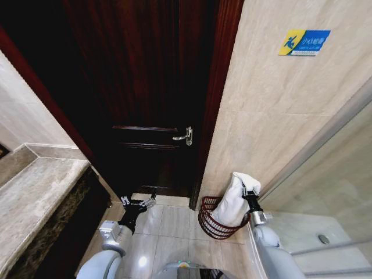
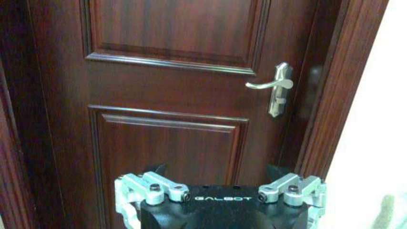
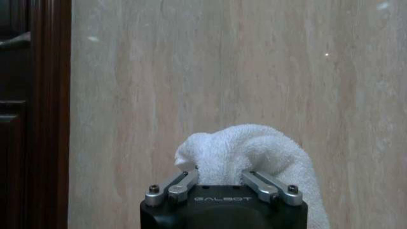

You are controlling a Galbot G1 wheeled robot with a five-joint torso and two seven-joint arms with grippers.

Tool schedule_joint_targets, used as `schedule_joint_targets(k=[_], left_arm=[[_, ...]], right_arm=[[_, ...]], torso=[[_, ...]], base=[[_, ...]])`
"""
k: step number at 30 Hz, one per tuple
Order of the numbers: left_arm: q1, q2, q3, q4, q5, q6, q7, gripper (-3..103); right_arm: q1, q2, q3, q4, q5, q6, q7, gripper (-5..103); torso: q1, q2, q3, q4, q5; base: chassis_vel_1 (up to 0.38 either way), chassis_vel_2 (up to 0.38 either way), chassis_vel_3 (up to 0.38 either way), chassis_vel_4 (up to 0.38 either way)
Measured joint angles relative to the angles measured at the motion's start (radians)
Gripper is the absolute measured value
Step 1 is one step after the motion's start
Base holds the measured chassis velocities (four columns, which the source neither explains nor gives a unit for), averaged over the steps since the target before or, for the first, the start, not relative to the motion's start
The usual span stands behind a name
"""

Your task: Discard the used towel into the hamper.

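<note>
Standing ahead of both hands, the dark wooden door (image 1: pixel 139 93) fills the space between the beige tiled wall (image 1: pixel 279 116) and the stone bench (image 1: pixel 35 197). The wall rises just beyond the right hand (image 1: pixel 251 195), and a glass shower panel (image 1: pixel 343 174) lies on that hand's outer side. The tiled floor (image 1: pixel 168 224) spreads below the 2 hands.

The hamper (image 1: pixel 216 220), a reddish-brown wire basket, sits on the floor in the corner by the door frame, directly beneath the right hand. The white towel (image 1: pixel 235 202) hangs down from that hand, its lower end already inside the hamper's rim while its top is bunched between the closed fingers (image 3: pixel 184 183).

The left hand (image 1: pixel 139 203) hovers high over the floor on the door side, well apart from the hamper, its fingers (image 2: pixel 156 188) spread wide and holding nothing. The silver door handle (image 2: pixel 273 86) is beyond it. A blue and yellow sign (image 1: pixel 304 42) sits high on the wall, far above the right hand.
</note>
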Motion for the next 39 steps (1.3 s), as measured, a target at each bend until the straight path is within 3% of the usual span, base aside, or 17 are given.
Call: schedule_joint_targets(k=[39], left_arm=[[0.000,0.000,0.000,0.000,0.000,0.000,0.000,100]], right_arm=[[0.104,0.077,-0.035,-0.324,-0.018,0.072,-0.040,12]], torso=[[0.000,0.000,0.000,0.0001,0.0001]], base=[[0.000,0.000,0.000,0.000]])
